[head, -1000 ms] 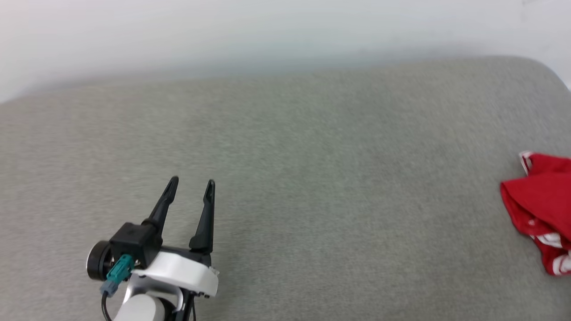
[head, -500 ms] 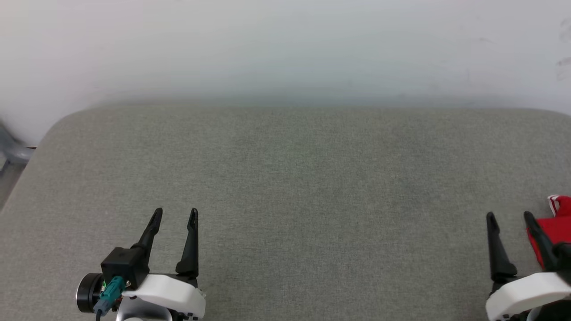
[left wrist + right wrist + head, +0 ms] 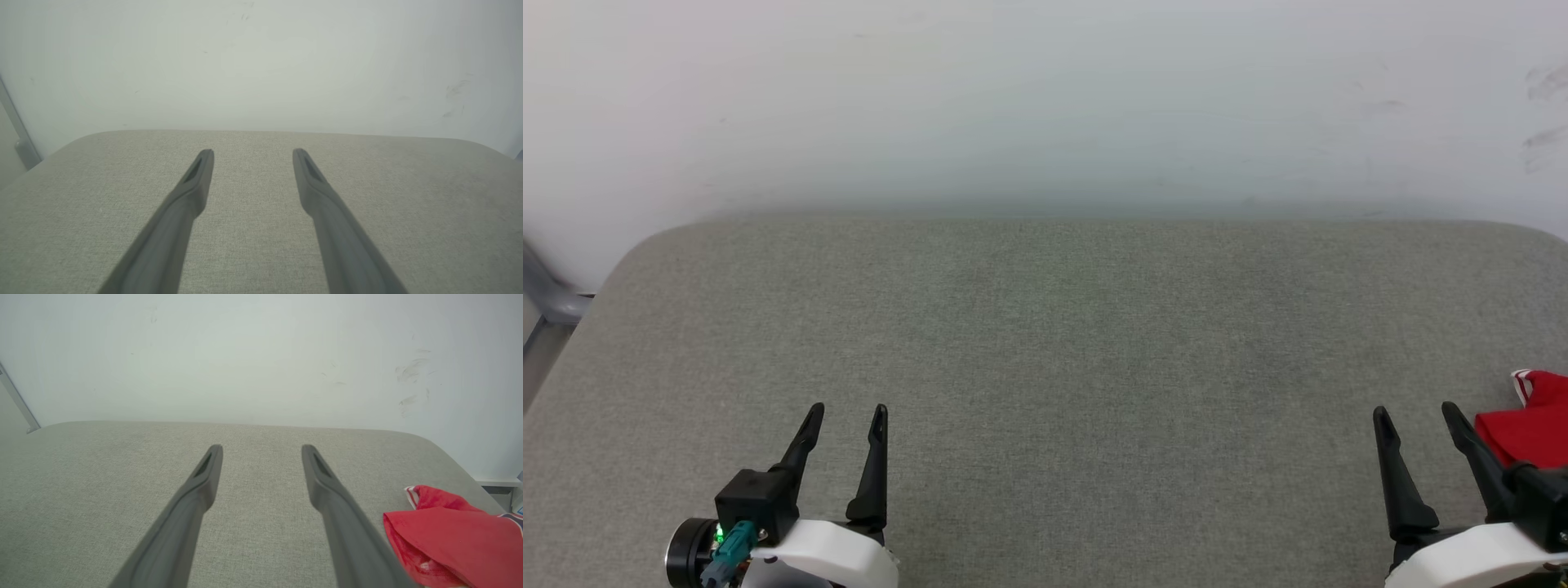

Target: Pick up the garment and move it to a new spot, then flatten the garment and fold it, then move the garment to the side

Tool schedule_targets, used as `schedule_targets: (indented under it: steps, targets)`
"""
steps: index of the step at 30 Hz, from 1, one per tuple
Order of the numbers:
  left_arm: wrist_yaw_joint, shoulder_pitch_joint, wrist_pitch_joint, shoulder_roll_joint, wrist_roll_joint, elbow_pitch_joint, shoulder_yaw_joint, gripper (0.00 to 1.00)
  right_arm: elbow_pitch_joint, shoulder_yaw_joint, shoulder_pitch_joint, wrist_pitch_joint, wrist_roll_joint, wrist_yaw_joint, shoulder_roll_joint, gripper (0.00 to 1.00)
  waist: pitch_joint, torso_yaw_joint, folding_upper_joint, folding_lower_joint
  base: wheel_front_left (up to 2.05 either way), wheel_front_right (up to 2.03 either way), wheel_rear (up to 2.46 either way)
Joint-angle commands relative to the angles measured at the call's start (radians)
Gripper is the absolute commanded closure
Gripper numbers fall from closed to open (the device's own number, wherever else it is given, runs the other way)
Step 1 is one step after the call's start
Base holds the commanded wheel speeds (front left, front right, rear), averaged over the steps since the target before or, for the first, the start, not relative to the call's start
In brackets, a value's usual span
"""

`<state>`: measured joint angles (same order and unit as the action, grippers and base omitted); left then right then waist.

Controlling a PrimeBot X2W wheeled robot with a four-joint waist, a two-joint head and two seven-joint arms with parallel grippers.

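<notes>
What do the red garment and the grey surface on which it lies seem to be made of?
The garment: seemingly soft knitted fabric, matte; it lies crumpled in loose folds, with striped trim at one edge. The grey surface: probably woven cloth over padding, matte; a fine weave grain shows and its corners are rounded.

The light over the grey fabric surface in front of me is soft, even and fairly bright, with only faint, diffuse shading. The white wall melts hazily into its far edge. In my wrist views, my left gripper and right gripper blur towards the bottom edge, and the surface's far edge bows.
</notes>
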<state>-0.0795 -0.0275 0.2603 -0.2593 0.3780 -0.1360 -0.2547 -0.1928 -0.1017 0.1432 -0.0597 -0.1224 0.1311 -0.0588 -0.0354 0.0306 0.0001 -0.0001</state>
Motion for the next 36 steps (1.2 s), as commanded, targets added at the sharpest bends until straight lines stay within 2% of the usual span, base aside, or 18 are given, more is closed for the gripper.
schedule_targets:
  steps: [1,26,27,31,36]
  targets:
    - [0.002,0.012,0.007,0.002,-0.007,-0.004,0.004,0.00,-0.010,0.005,0.012,-0.005,0.007,-0.001,0.006,0.00,-0.001,-0.005,-0.0001,0.0001,0.00,0.00,0.00]
    - [0.011,-0.012,0.006,0.003,-0.040,-0.021,0.023,0.00,0.001,0.019,-0.019,-0.003,0.011,-0.001,0.010,0.00,0.010,-0.023,-0.0001,0.0001,0.00,0.00,0.00]
    - [0.010,-0.002,0.000,0.007,-0.035,-0.023,0.022,1.00,0.003,0.017,-0.010,-0.007,0.009,0.000,0.006,1.00,0.010,-0.023,-0.0001,0.0002,0.00,0.00,0.00]
    - [0.011,0.014,-0.004,0.019,-0.024,-0.046,0.019,1.00,0.030,0.020,0.001,-0.008,0.001,0.000,0.006,1.00,0.010,-0.023,-0.0001,0.0002,0.00,0.00,0.00]
    - [0.025,0.007,-0.030,0.032,0.065,-0.051,0.044,1.00,0.057,0.020,-0.016,-0.009,-0.107,0.000,0.005,1.00,0.011,-0.024,-0.0001,0.0002,0.00,0.00,0.00]
